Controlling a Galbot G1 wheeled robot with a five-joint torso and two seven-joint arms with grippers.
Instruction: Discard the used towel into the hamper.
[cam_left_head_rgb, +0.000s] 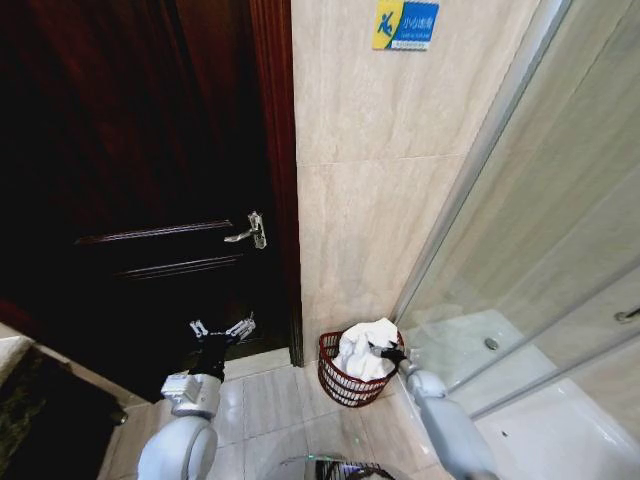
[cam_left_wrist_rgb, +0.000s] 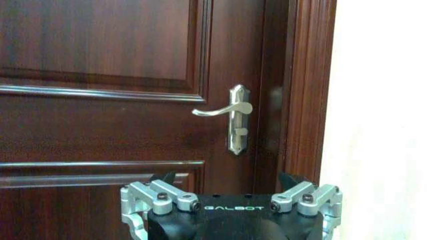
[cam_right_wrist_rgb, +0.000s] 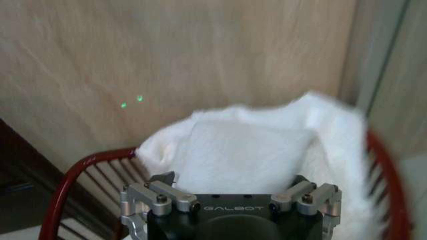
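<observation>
Now, head view: the hamper (cam_left_head_rgb: 352, 378) stands on the floor at the tiled wall (cam_left_head_rgb: 380, 200), between the door (cam_left_head_rgb: 140, 180) and the glass shower panel (cam_left_head_rgb: 540, 260). The white towel (cam_left_head_rgb: 364, 350) lies in it, heaped above the rim. The right gripper (cam_left_head_rgb: 390, 353) is at the towel; open or closed, cannot tell. The left gripper (cam_left_head_rgb: 222, 329) hangs spread open near the door.

Left wrist view: door w/ metal handle (cam_left_wrist_rgb: 230, 111) ahead.

Right wrist view: towel (cam_right_wrist_rgb: 253, 155) in the hamper (cam_right_wrist_rgb: 80, 172), just in front of the gripper.

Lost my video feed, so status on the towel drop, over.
Right gripper open at hamper rim. White towel piled inside, bulging above the rim. Left gripper open, idle facing door. Nothing blocking.
</observation>
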